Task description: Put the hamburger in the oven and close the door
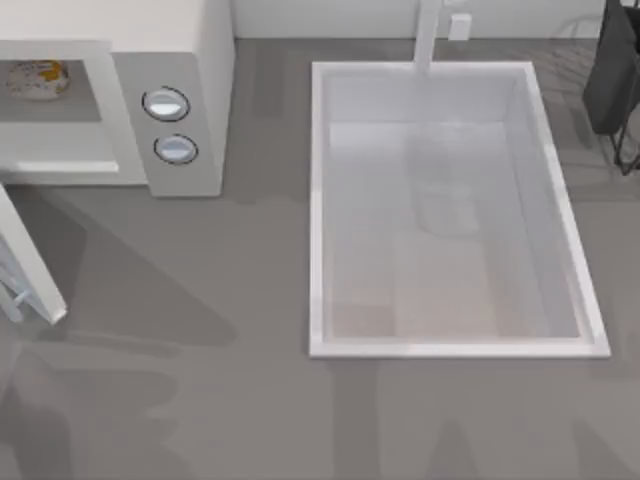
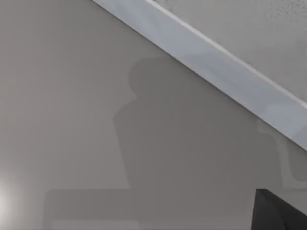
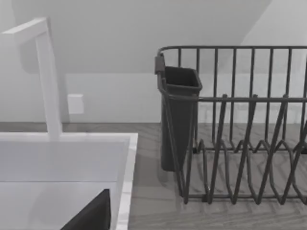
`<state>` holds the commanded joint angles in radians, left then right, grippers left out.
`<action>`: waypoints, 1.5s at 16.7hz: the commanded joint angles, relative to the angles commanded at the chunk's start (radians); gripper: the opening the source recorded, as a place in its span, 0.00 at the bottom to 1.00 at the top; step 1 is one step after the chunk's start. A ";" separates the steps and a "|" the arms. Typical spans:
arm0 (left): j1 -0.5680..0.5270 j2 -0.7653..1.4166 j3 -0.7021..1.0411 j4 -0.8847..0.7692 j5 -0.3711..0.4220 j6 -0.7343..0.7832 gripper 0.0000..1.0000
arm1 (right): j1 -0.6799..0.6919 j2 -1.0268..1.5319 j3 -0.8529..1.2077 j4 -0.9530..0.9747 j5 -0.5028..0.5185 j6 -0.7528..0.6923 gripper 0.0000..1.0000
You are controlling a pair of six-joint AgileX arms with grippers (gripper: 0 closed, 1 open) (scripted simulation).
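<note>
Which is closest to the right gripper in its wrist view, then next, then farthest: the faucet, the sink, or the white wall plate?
1. sink, right beside the right gripper.
2. faucet, at the sink's far rim.
3. wall plate, behind the faucet.

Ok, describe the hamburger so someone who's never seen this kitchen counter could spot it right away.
Start at the white boxy oven in the top view's upper left corner, with its grey panel of two round silver-blue knobs. Left of that panel, the open cavity holds the small roundish pale tan hamburger on its floor. It is the only yellow-orange speckled thing among white and grey surfaces.
</note>
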<state>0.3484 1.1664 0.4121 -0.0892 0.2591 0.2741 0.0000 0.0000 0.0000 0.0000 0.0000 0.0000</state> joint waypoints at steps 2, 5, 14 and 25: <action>-0.094 -0.039 -0.024 0.004 -0.064 -0.073 0.00 | 0.000 0.000 0.000 0.000 0.000 0.000 1.00; -0.214 -0.087 -0.054 0.009 -0.146 -0.165 0.00 | 0.000 0.000 0.000 0.000 0.000 0.000 1.00; -0.271 -0.092 -0.056 0.017 -0.183 -0.210 0.00 | 0.000 0.000 0.000 0.000 0.000 0.000 1.00; -0.306 0.343 0.201 0.196 -0.204 -0.229 0.00 | 0.000 0.000 0.000 0.000 0.000 0.000 1.00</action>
<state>0.0424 1.5094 0.6135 0.1065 0.0549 0.0452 0.0000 0.0000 0.0000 0.0000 0.0000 0.0000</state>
